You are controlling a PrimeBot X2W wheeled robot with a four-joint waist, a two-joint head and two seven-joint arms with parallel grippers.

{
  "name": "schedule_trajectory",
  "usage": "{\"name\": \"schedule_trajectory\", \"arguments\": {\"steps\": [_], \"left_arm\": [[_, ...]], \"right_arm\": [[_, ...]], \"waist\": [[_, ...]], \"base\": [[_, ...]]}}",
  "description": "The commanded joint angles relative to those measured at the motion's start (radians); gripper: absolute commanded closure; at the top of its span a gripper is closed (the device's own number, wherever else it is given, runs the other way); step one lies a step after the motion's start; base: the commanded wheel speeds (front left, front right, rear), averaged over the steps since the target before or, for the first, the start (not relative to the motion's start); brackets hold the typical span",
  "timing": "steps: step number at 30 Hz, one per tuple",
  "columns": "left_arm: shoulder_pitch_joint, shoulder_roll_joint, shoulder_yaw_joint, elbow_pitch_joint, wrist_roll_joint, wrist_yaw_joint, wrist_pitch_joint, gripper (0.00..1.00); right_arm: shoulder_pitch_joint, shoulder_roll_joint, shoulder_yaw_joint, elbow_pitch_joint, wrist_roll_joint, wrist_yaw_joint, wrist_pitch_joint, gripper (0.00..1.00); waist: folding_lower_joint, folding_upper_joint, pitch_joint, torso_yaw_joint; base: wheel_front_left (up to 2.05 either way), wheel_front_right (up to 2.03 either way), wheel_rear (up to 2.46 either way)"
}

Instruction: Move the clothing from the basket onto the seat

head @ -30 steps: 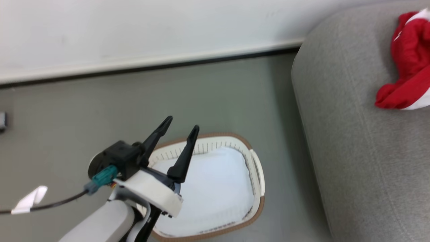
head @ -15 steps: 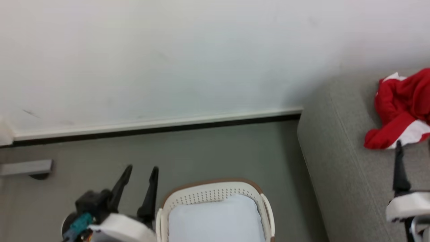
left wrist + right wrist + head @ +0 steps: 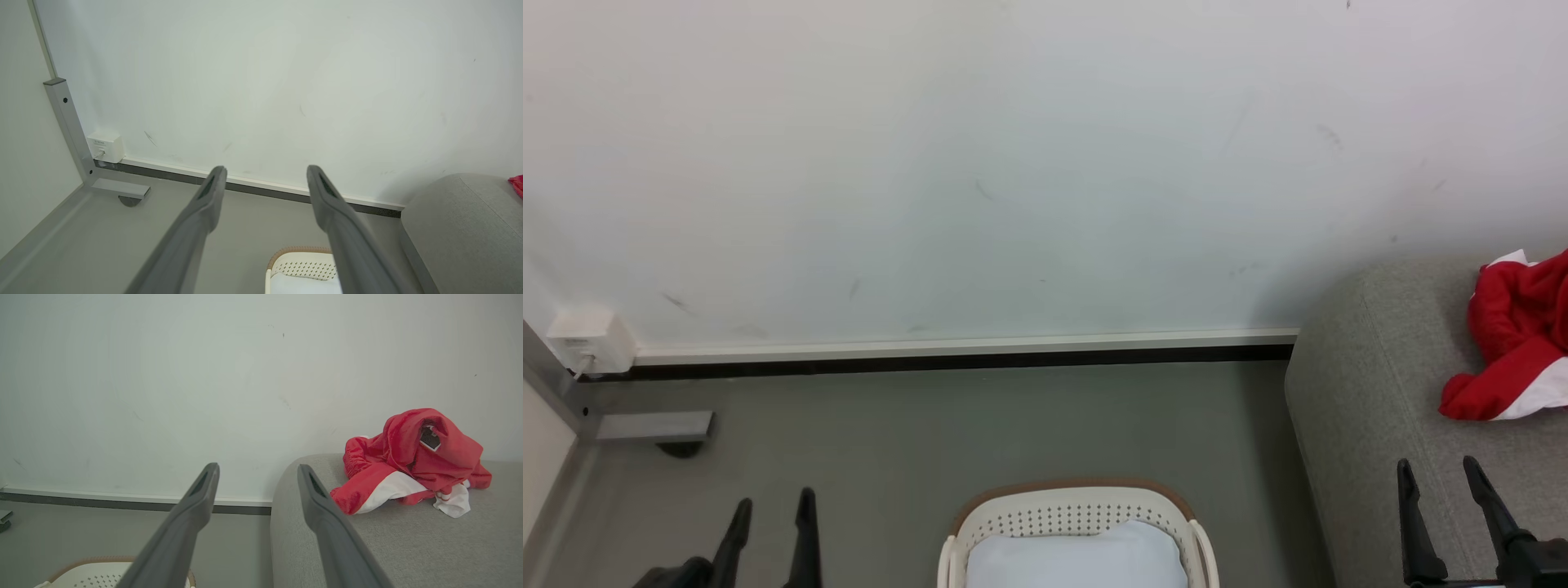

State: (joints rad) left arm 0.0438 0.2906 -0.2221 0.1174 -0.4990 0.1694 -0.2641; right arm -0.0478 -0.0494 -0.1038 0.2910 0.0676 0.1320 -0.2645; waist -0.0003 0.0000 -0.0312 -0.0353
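Note:
The red clothing (image 3: 1511, 343) (image 3: 412, 465) with white panels lies crumpled on the grey seat (image 3: 1372, 408) (image 3: 408, 547) (image 3: 461, 224) at the right, a small black-and-white emblem showing in the right wrist view. The cream basket (image 3: 1078, 514) (image 3: 302, 267) (image 3: 90, 573) with its brown rim stands on the floor at the bottom centre and holds a pale bluish-white pad (image 3: 1078, 563). My left gripper (image 3: 772, 506) (image 3: 265, 173) hangs open at the lower left, left of the basket, nothing between its fingers. My right gripper (image 3: 1437, 474) (image 3: 257, 469) stands open over the seat's front, short of the clothing.
A white wall with a pale skirting board (image 3: 964, 347) runs behind the grey floor. A grey metal post foot (image 3: 654, 426) (image 3: 120, 188) and a white wall box (image 3: 584, 339) (image 3: 105, 146) sit at the far left.
The head camera has tilted up, so the basket and seat have slid down the picture and more wall shows. My left gripper has withdrawn from over the basket to its left; the right gripper now shows.

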Motion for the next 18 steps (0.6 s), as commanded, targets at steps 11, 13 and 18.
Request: {"name": "schedule_trajectory", "arguments": {"steps": [11,13,18], "left_arm": [[0.063,-0.1,0.166,0.081,0.12,-0.152,0.0,0.0],[0.066,-0.12,0.182,0.086,0.138,-0.178,0.0,0.0],[0.049,-0.148,0.219,0.094,0.185,-0.223,0.0,0.0]], "right_arm": [[0.058,-0.002,0.047,-0.011,0.015,-0.003,0.0,0.0],[0.061,-0.002,0.057,-0.011,0.02,-0.003,0.0,0.0],[0.069,-0.002,0.064,-0.011,0.027,-0.003,0.0,0.0]], "waist": [[0.0003,0.0,-0.025,-0.009],[0.0003,0.0,-0.028,-0.011],[0.0003,0.0,-0.029,-0.014]], "base": [[0.0,0.0,0.0],[0.0,0.0,0.0],[0.0,0.0,0.0]]}}
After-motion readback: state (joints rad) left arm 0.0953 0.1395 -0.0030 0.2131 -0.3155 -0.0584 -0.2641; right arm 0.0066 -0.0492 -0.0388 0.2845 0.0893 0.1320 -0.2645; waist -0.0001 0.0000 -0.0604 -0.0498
